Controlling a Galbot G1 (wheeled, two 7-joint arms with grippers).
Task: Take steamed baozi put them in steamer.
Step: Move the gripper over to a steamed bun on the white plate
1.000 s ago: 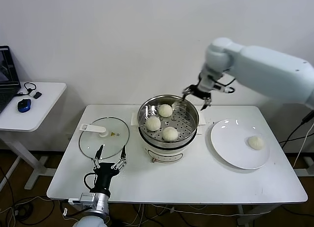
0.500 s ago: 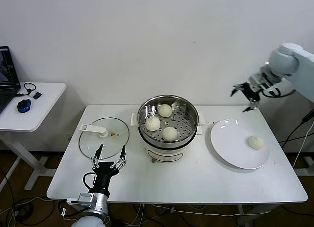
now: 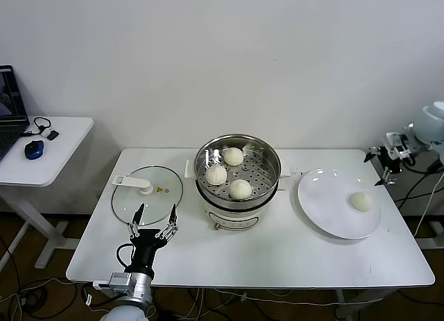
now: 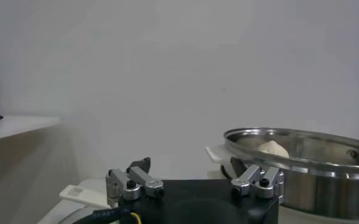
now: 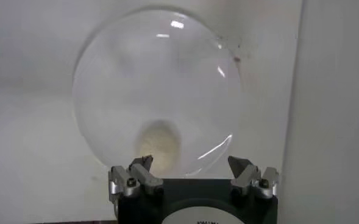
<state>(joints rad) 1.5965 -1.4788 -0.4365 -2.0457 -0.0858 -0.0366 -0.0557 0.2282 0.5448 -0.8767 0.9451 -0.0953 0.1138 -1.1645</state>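
Right pincer (image 3: 382,160): hangs in the air past the table's far right corner, off the plate's right edge, fingers spread and holding nothing; its wrist view looks down between the two fingertips (image 5: 144,162) onto the plate.
Left pincer (image 3: 154,220): well above the near left part of the table, just in front of the glass lid, fingers spread and empty, pointing away from the robot.
Steamed baozi in the steamer: three cream-white buns lie on the perforated floor, one toward the back (image 3: 234,156), one on the left (image 3: 216,174), one toward the front (image 3: 241,188); the three sit close together, though whether any two touch is hard to judge from the head view.
Steamed baozi on the plate (image 3: 361,202): one bun rests alone on the right half of the plate, well apart from the steamer; in the right wrist view it appears as a pale mound (image 5: 158,139) just ahead of the pincer.
Steamer (image 3: 267,149): shiny steel basket, uncovered, seated on a white pot base (image 3: 236,217) at the middle of the table; the left wrist view catches its rim (image 4: 301,152) with one bun top above it.
Plate (image 3: 322,203): white, round, right of the steamer, near but not touching the base.
Glass lid (image 3: 147,195): flat on the table left of the steamer, white handle toward the far left.
Table (image 3: 277,255): white, carries the steamer, plate and lid.
Side table (image 3: 62,144): a smaller white one stands off to the left with a blue mouse (image 3: 34,149) on it.
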